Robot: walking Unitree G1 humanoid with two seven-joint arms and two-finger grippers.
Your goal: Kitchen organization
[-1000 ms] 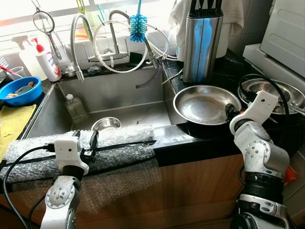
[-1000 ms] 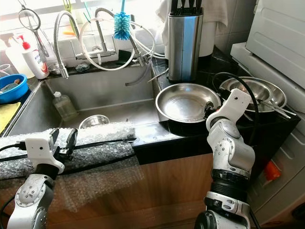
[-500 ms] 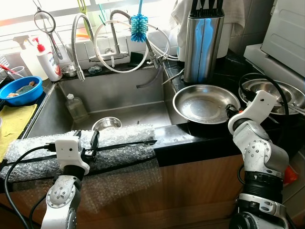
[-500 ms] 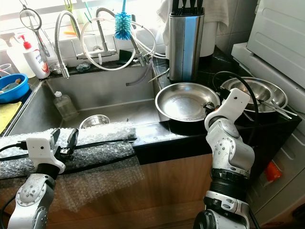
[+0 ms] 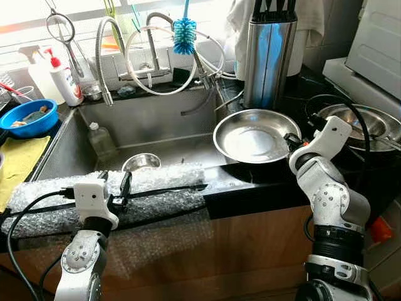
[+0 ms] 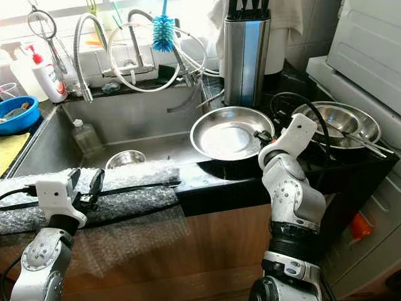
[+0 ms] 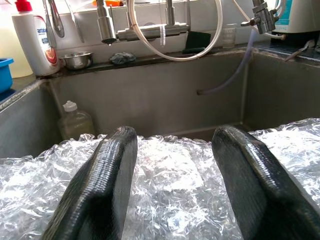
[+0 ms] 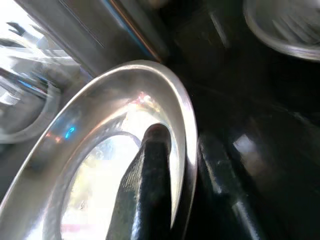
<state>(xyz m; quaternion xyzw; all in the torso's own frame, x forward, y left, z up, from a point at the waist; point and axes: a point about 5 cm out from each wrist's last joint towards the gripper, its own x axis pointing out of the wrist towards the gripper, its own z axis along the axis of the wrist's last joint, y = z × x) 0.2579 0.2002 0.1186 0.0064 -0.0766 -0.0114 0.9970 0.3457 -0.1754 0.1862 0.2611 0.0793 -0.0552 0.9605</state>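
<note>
A wide shallow steel pan (image 5: 250, 134) lies on the dark counter right of the sink, its left edge reaching over the sink's rim. My right gripper (image 5: 293, 142) is shut on the pan's right rim; in the right wrist view one finger (image 8: 149, 180) lies inside the pan (image 8: 95, 165) and the other outside it. My left gripper (image 5: 114, 184) rests open on a roll of bubble wrap (image 5: 156, 188) along the sink's front edge, with its fingers (image 7: 107, 175) spread on the wrap (image 7: 170, 190). A small steel bowl (image 5: 139, 162) sits in the sink basin.
A plastic bottle (image 5: 100, 141) stands in the sink (image 5: 163, 119). A steel knife block (image 5: 268, 56) is behind the pan, and another steel bowl (image 5: 360, 122) lies to its right. A blue bowl (image 5: 25, 116), a soap bottle (image 5: 64, 80) and a yellow cloth (image 5: 15, 163) are on the left.
My right gripper has drawn the steel pan to the left, toward the sink. The left gripper has stayed on the bubble wrap.
</note>
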